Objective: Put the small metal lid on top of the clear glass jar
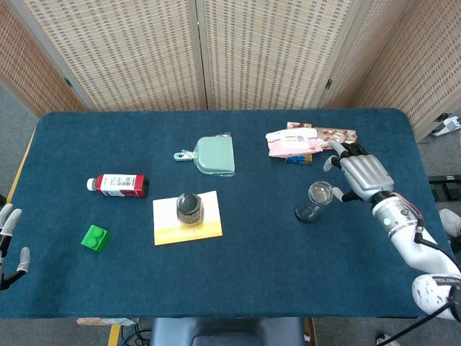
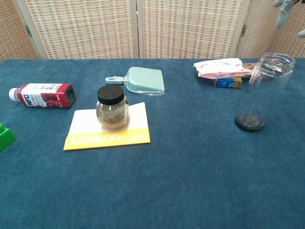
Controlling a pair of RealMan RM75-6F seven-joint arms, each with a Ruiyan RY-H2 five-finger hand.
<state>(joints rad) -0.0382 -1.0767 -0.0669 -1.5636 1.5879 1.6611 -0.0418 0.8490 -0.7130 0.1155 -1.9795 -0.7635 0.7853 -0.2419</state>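
Note:
The clear glass jar [image 1: 311, 205] [image 2: 265, 93] stands upright on the blue table at the right. The small metal lid [image 1: 320, 192] [image 2: 278, 59] lies on its mouth. My right hand [image 1: 363, 176] hovers just right of the jar top with its fingers spread, holding nothing and apart from the jar. In the chest view only its fingertips [image 2: 284, 8] show, in the top right corner. My left hand [image 1: 9, 241] sits open at the table's left edge, far from the jar.
A spice jar with a black cap [image 1: 189, 208] stands on a yellow card [image 1: 187, 219]. A red bottle [image 1: 118, 184] lies at the left, near a green block [image 1: 94, 237]. A mint dustpan [image 1: 213, 155] and snack packets [image 1: 302, 143] lie further back.

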